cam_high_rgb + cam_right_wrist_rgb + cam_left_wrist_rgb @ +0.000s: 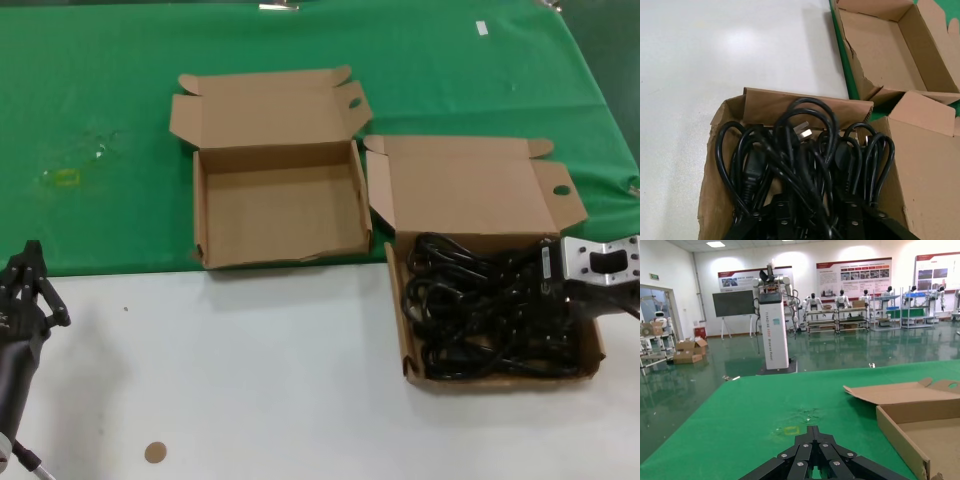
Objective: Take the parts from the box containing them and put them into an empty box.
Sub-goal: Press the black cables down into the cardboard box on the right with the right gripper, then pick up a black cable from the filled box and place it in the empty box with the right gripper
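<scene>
The black power cords [480, 310] lie in looped bundles in the right-hand box [470, 190], which has a small round flap hole and sits on the white table. My right gripper [556, 290] reaches into this box from its right side. In the right wrist view the gripper [812, 205] is open, its fingers down among the cords [790, 150] with several strands between them, inside the box [790, 102]. The empty box [280, 215], with an oval flap hole, stands to the left on the green cloth and shows in the right wrist view [880, 45]. My left gripper [33, 250] is shut and idle at the near left.
A green cloth [100, 100] covers the far half of the table and the near half is white [250, 380]. A small brown disc [154, 452] lies near the front edge. The left wrist view shows my shut left gripper [813, 430] over the cloth, with the empty box [920, 425] beside it.
</scene>
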Motion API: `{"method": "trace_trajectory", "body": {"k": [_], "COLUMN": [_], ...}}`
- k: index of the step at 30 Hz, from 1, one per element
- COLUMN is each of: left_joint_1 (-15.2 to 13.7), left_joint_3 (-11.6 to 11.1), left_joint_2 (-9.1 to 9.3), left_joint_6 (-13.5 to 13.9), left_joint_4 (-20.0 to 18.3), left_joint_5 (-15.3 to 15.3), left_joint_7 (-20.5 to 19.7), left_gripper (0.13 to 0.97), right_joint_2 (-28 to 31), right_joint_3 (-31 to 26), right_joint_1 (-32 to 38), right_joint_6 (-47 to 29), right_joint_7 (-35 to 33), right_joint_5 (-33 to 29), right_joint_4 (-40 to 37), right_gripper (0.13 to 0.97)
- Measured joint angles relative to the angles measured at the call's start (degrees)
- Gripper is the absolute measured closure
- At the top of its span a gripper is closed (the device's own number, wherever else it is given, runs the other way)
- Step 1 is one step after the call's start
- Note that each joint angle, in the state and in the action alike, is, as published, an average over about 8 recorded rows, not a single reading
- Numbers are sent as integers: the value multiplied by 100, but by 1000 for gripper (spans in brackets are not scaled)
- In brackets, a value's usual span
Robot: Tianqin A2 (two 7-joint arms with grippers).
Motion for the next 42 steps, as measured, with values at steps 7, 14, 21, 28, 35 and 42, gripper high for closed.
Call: {"method": "trace_trajectory", "body": {"k": [7, 14, 21, 28, 35, 42], "left_joint_1": [0, 0, 0, 0, 0, 0], "left_joint_3": [0, 0, 0, 0, 0, 0], "left_joint_2": [0, 0, 0, 0, 0, 0], "left_joint_6": [0, 0, 0, 0, 0, 0], "left_joint_4": [0, 0, 0, 0, 0, 0], "left_joint_5": [0, 0, 0, 0, 0, 0], "left_joint_7": [0, 0, 0, 0, 0, 0], "left_gripper": [953, 953, 953, 953, 953, 953], "right_joint_2": [-1, 60, 62, -186, -695, -1368], "right_joint_3": [103, 200, 260, 204, -1, -263], "right_joint_1": [-5, -13, 162, 589, 1105, 1595], "right_joint_6": [-91, -219, -417, -575, -602, -513], "right_joint_7": [26, 107, 264, 395, 467, 518], "right_joint_5": [-87, -126, -181, -372, -750, -1166], "right_joint_4": [53, 193, 385, 435, 327, -16], "right_gripper": [773, 844, 871, 874, 877, 878]}}
